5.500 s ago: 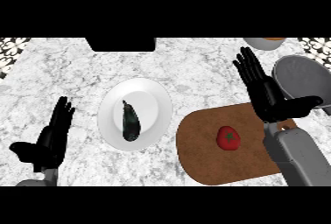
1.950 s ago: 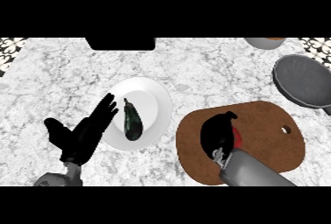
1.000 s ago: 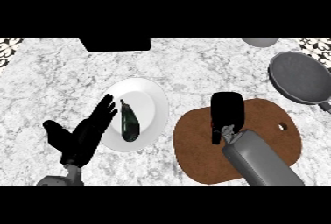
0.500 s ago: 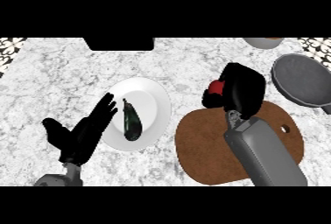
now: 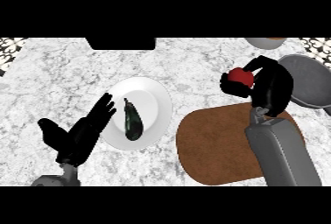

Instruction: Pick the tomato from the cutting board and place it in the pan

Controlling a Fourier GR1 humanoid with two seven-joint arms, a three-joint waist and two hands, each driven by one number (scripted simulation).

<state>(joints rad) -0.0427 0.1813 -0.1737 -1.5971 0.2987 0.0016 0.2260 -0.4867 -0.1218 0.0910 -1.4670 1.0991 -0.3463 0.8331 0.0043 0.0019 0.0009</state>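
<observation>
Tomato (image 5: 241,77): round, red, glossy; you see it held above the counter between the brown board (image 5: 216,148) and the grey pan (image 5: 313,83).
Right hand (image 5: 268,85): fingers curled round it.
Left hand (image 5: 81,135): fingers straight, beside the white plate (image 5: 152,98).

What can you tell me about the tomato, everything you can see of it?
The tomato is small, round, red and smooth-skinned. Only part of it shows, because the black right hand curls round it and hides the rest. It is lifted off the brown cutting board, above the marble counter, between the board and the grey pan, not yet over the pan. Nothing but the hand touches it.
</observation>
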